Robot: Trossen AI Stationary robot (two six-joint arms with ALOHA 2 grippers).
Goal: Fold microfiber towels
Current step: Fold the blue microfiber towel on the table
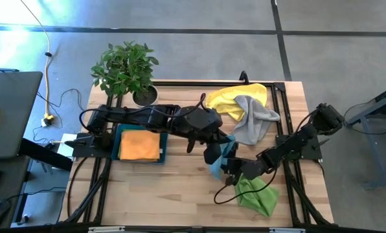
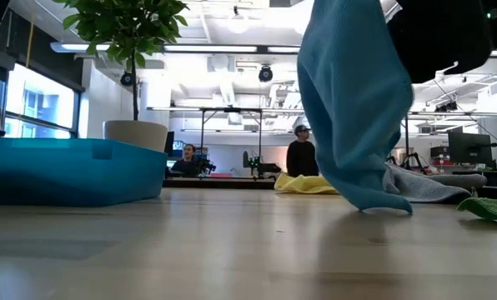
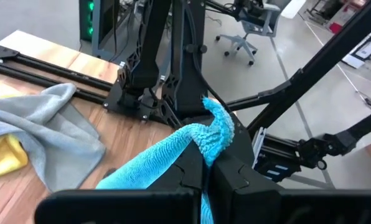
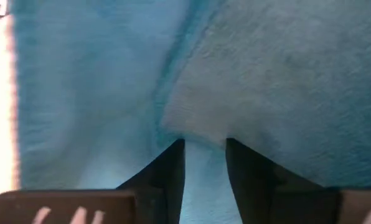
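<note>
High view showed the left gripper [image 1: 214, 154] over the middle of the table [image 1: 180, 194], clamped on a corner of the light blue towel [image 1: 220, 162] so the cloth hung free to be spread. The right gripper [image 4: 204, 149] pressed into the hanging cloth from the table's right side, its fingers [image 4: 167, 165] narrowly parted around a fold, apparently seeking a second corner.

Blue towel [image 1: 217, 162] hanging mid-table; yellow [image 1: 235, 97], grey [image 1: 254, 120], green [image 1: 258, 194] crumpled; orange [image 1: 140, 145] folded.
</note>
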